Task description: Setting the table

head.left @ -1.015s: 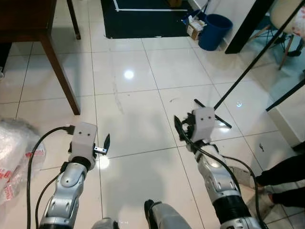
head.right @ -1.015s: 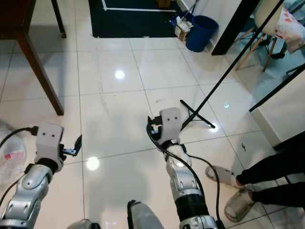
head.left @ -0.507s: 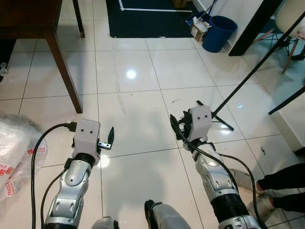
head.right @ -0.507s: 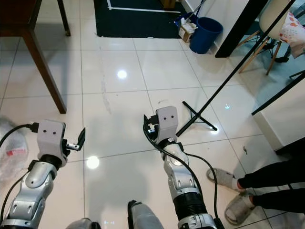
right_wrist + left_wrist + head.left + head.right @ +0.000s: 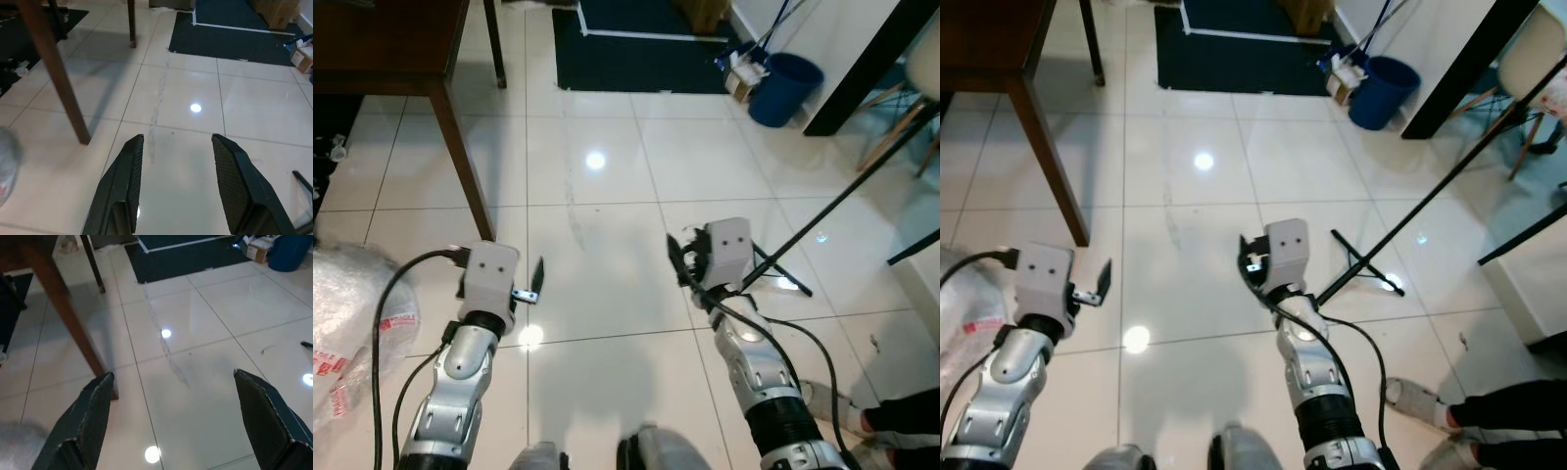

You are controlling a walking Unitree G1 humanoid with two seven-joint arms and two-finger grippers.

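Plastic wrapping (image 5: 347, 313) lies crumpled on the tiles at far left, beside the dark wooden table (image 5: 391, 44), whose leg stands near. Left gripper (image 5: 171, 416) juts forward at waist height, fingers spread wide, holding nothing. Right gripper (image 5: 178, 183) mirrors it, moderately parted and empty too, arm bent and carried clear of the floor, which looks like a walking carry. Tripod stand (image 5: 842, 201) and blue bin (image 5: 785, 88) sit off right. Tableware isn't visible; I'd judge it's still to be fetched.
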